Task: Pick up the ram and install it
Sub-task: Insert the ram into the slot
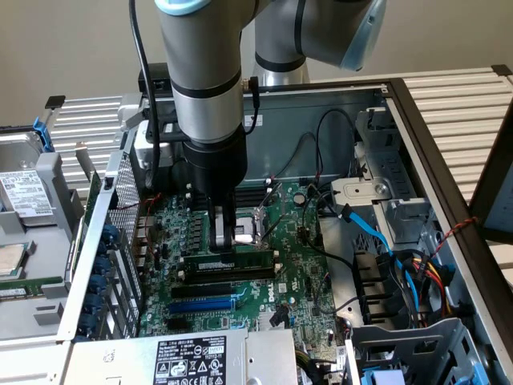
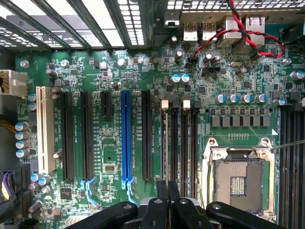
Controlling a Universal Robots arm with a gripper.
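The ram [image 1: 250, 260], a thin green stick with a white label, stands on edge along a black memory slot [image 1: 228, 275] on the motherboard [image 1: 296, 265] inside the open computer case. My gripper [image 1: 224, 245] comes straight down onto its upper edge near the middle, fingers shut on it. From the wrist, the ram [image 2: 165, 138] appears edge-on as a pale line in the slot nearest the blue expansion slot [image 2: 126, 138], running under my closed black gripper [image 2: 167, 193]. Whether the ram is fully seated cannot be told.
Beside the ram lie more black memory slots [image 2: 183, 143] and the open CPU socket [image 2: 238, 177]. Blue and black cables [image 1: 377, 237] and the drive cage fill the exterior view's right. A labelled power supply [image 1: 188, 359] sits in front; a loose hard drive [image 1: 24, 196] lies outside.
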